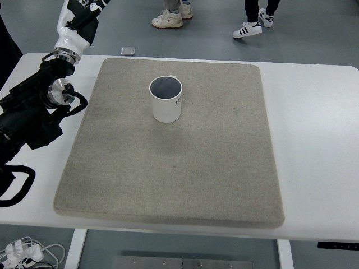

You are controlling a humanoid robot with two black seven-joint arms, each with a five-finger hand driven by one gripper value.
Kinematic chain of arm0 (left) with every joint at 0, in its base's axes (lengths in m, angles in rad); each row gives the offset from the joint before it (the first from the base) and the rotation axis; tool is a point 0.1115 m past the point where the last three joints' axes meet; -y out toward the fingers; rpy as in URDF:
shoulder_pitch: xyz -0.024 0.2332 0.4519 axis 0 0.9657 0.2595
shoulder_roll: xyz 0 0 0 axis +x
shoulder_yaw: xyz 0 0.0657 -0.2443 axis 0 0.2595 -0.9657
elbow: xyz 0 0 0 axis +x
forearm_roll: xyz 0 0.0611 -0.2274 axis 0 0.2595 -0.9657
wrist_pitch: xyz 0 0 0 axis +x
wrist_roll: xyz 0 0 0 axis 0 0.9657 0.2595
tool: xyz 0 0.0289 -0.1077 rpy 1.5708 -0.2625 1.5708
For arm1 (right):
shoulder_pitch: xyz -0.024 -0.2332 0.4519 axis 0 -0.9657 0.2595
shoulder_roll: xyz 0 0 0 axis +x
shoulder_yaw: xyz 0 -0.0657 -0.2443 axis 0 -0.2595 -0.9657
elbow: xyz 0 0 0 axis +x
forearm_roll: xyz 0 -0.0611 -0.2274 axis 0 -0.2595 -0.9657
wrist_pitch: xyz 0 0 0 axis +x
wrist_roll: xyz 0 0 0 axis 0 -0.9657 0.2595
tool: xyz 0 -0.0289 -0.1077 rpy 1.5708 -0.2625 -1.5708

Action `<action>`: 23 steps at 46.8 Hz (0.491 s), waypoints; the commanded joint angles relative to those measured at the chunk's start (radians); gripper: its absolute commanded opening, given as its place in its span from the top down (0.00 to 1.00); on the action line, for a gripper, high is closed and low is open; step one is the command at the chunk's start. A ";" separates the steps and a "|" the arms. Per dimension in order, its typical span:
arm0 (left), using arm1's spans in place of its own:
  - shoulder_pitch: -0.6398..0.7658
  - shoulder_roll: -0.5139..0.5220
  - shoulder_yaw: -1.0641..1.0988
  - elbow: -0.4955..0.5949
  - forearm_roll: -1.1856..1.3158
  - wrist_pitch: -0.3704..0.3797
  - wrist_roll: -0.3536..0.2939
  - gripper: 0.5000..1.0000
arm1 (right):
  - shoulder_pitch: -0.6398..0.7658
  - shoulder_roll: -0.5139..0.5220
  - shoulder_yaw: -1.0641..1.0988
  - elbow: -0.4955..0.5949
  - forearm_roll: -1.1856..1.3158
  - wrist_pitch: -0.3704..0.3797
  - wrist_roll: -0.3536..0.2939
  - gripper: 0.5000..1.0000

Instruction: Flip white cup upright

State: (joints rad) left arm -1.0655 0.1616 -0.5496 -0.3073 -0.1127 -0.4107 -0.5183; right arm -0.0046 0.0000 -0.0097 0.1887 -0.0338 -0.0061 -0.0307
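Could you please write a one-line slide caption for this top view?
White cup stands upright, mouth up, on the grey mat; left hand is raised to the left of the mat.

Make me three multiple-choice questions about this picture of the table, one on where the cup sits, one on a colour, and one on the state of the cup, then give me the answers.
1. Where is the white cup?
A. On the grey mat, toward its far half
B. On the bare white table, right of the mat
C. Held in the left hand

2. What colour is the mat?
A. Blue
B. Grey
C. Red

3. How does the cup stand?
A. Lying on its side
C. Upside down, base up
B. Upright, mouth open to the camera

Answers:
1. A, the cup rests on the mat's far half, apart from the hand.
2. B, the mat shows a grey felt-like surface.
3. B, the dark inside shows through the open rim at the top.
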 commanded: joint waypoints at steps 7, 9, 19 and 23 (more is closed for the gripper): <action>0.010 -0.001 -0.038 0.010 -0.054 -0.030 0.132 0.02 | 0.000 0.000 0.008 0.000 0.000 0.000 0.000 0.10; 0.010 -0.001 -0.042 0.010 -0.073 -0.026 0.162 0.02 | 0.000 0.000 0.008 0.000 0.000 0.000 0.000 0.10; 0.015 -0.001 -0.061 0.013 -0.212 -0.022 0.259 0.02 | -0.003 0.000 0.005 0.002 -0.001 0.002 0.000 0.10; 0.013 -0.002 -0.069 0.013 -0.223 -0.005 0.313 0.02 | -0.005 0.000 0.004 0.002 -0.003 0.002 0.000 0.10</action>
State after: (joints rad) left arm -1.0514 0.1604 -0.6114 -0.2939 -0.3270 -0.4307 -0.2410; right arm -0.0088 0.0000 -0.0042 0.1899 -0.0339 -0.0062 -0.0307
